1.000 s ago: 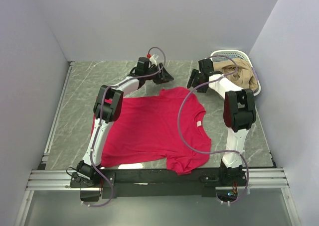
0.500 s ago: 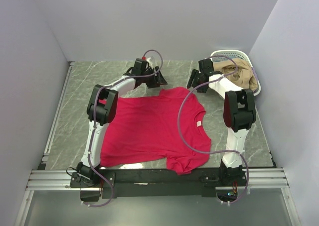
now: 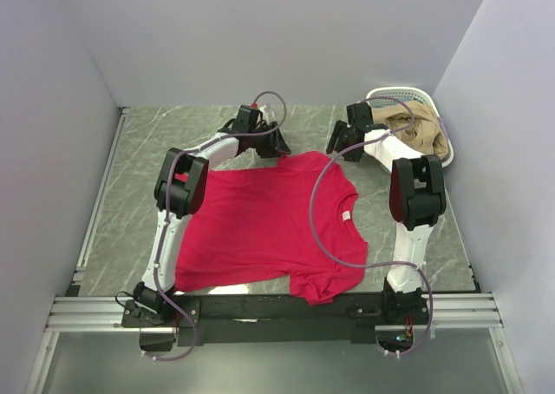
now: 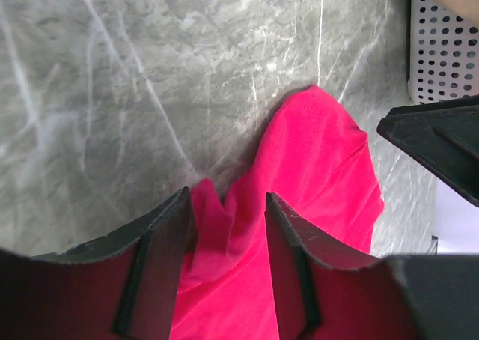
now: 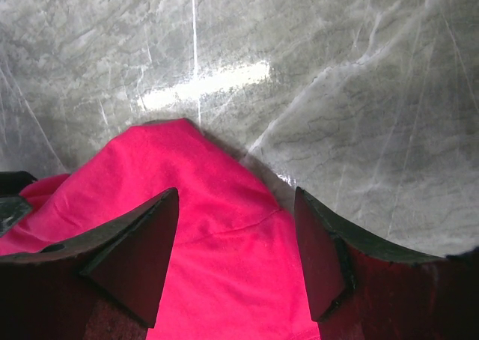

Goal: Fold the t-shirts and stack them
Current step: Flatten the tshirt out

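Grey marble-veined bench, bright glare streak in right wrist view. White perforated plastic basket at far right corner, beside pale lilac walls.

One red t-shirt, one basket

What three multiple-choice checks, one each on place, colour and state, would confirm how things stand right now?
1. Where does the white basket stand? A) far right corner of the table B) near left corner C) centre
2. What colour is the t-shirt spread flat? A) tan B) blue C) crimson-red
3. How is the right gripper? A) shut on the basket rim B) open over the t-shirt's far edge C) holding the t-shirt aloft
Answers: A, the top view shows it at the back by the right wall; C, every view shows red cloth; B, its wrist view shows the jaws apart, cloth lying flat between.
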Available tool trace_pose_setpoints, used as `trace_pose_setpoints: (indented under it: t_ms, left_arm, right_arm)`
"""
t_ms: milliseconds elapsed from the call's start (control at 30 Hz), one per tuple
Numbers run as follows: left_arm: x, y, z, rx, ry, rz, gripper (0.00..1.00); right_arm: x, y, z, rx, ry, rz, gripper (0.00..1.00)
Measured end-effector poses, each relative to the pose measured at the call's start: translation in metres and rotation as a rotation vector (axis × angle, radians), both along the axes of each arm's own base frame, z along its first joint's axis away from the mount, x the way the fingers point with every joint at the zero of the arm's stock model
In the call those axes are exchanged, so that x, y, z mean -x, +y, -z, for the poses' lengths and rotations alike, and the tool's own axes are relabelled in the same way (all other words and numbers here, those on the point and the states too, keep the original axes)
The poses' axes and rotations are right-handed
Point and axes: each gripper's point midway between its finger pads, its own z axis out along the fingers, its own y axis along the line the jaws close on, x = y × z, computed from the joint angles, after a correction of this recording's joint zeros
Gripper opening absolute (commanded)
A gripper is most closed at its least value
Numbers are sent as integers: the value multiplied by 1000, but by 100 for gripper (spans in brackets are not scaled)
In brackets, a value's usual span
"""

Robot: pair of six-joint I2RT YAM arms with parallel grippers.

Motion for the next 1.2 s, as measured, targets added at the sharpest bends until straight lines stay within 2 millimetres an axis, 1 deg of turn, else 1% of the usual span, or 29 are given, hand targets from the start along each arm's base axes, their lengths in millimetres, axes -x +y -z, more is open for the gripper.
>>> trace_pose_setpoints:
  t_ms: [100, 133, 200, 233, 267, 333, 367, 400, 433, 600, 667, 733, 933, 1033, 1133, 1200]
  left_arm:
    - [0, -5, 4, 10, 7, 16, 47]
    - [1, -6, 6, 10, 12, 19, 43]
    - [3, -8, 8, 13, 22, 26, 39]
    - [4, -10, 9, 16, 26, 31, 33]
    - [6, -11, 9, 17, 30, 36, 30]
    - [8, -12, 9, 22, 38, 41, 20]
    - [8, -13, 9, 25, 39, 46, 11]
    - [8, -15, 8, 31, 39, 51, 7]
    - [7, -17, 8, 40, 38, 59, 1]
    - [-2, -30, 7, 91, 43, 91, 1]
    - [-9, -35, 4, 110, 28, 103, 1]
    - [-14, -40, -2, 130, 16, 113, 1]
    - [-20, -51, -36, 208, -62, 157, 1]
    - [-13, -51, -48, 232, -93, 190, 2]
    - [11, -45, -61, 245, -103, 240, 1]
    - [32, -39, -69, 248, -115, 279, 1]
  right_arm:
    - [0, -1, 0, 0, 0, 3, 70]
    - [0, -2, 0, 0, 0, 4, 70]
    - [-1, -3, 0, 0, 0, 6, 70]
    - [-1, -3, 0, 0, 0, 7, 70]
    - [-1, -4, 0, 0, 0, 7, 70]
    - [-1, -5, 0, 0, 0, 9, 70]
    - [-1, -5, 0, 0, 0, 10, 70]
    - [-1, -5, 0, 0, 0, 11, 70]
    - [-1, -6, 0, 0, 0, 11, 69]
    - [-1, -7, 0, 0, 0, 13, 69]
    - [-1, -7, 0, 1, 0, 13, 69]
    - [-2, -8, 0, 2, 0, 13, 69]
    - [-2, -9, 0, 3, -1, 16, 69]
    - [-2, -11, 0, 7, -1, 21, 69]
    - [0, -14, 3, 15, 2, 29, 69]
    - [3, -16, 7, 20, 12, 33, 68]
